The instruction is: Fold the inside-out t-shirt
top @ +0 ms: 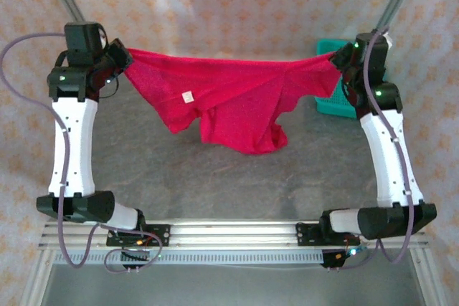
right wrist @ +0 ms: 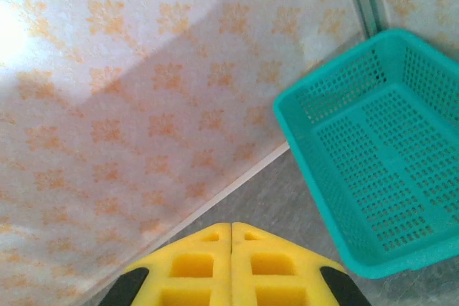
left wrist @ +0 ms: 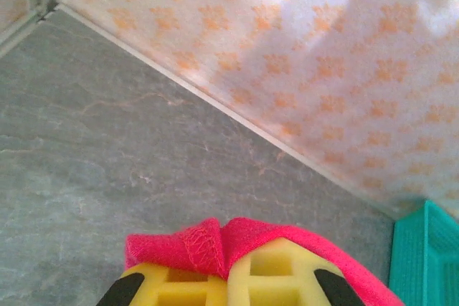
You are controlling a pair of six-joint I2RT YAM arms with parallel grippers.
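The t-shirt [top: 237, 91] hangs stretched left-to-right, left pincer [top: 126, 59] and right pincer [top: 336, 57] each clenched on an end.

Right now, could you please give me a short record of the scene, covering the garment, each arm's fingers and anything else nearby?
Garment: crimson-red short-sleeved cloth t-shirt, stretched between both arms, its middle hanging lower
Tag: small white tag, facing the top camera
Left fingers: shut on a hemmed shirt edge
Right fingers: shut; the shirt's corner runs to them in the top view
Nearby: teal plastic mesh basket, at the far right
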